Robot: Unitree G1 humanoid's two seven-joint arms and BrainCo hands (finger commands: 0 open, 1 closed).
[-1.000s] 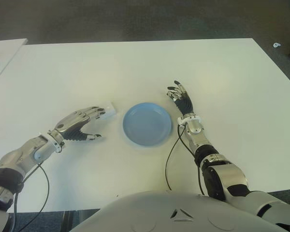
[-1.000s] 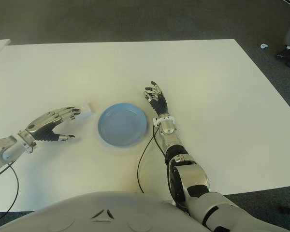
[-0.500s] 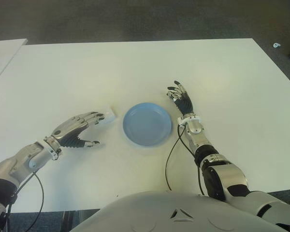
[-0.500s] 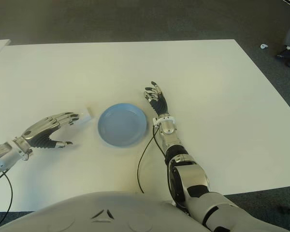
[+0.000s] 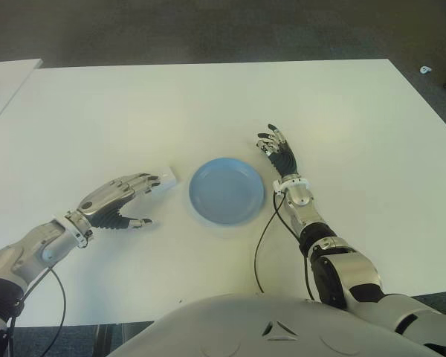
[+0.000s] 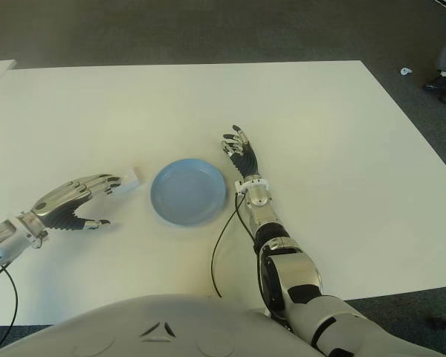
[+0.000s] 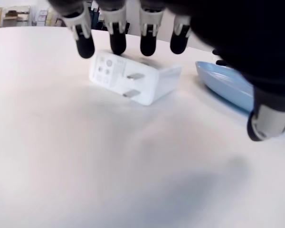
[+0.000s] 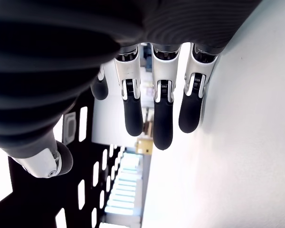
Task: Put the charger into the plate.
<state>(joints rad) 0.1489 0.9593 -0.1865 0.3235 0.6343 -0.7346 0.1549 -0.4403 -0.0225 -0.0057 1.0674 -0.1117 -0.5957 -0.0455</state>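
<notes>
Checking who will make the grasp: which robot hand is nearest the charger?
The left robot hand: its fingertips reach the white charger left of the blue plate. The right robot hand is beyond the plate's right side.

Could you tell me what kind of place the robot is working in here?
Probably an office or lab room: a large plain white table on dark grey carpet, with a second table alongside. On the table lie only a plate and a charger.

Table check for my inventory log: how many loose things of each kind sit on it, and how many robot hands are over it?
Charger: 1, white, lying beside the plate, not grasped
Plate: 1, blue, nothing in it
Hands: 2, left hand open near the charger, right hand open on the plate's other side
Total: 2 things, 2 hands
</notes>
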